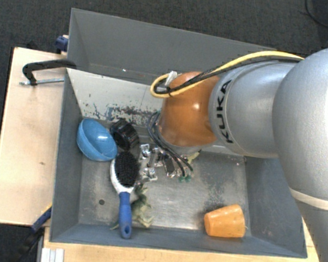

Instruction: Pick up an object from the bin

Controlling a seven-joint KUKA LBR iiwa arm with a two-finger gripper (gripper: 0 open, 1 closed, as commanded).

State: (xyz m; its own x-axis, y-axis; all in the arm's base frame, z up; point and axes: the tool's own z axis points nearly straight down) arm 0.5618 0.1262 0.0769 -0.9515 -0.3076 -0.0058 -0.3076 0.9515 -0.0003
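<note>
You will find the gripper (150, 165) low in the bin (112, 44), left of centre, under the arm's orange cover (188, 109). It sits just beside the right edge of the brush (125, 175). The brush has a black-bristled white head and a blue handle pointing toward the near wall. Whether the gripper is clenched or released you cannot tell, and nothing is seen in its grasp. Note a blue bowl (95, 140) and a black object (124, 134) just beyond the brush head. A crumpled greenish scrap (142, 210) lies beside the handle. An orange cup (224, 221) lies on its side well apart, to the right.
</note>
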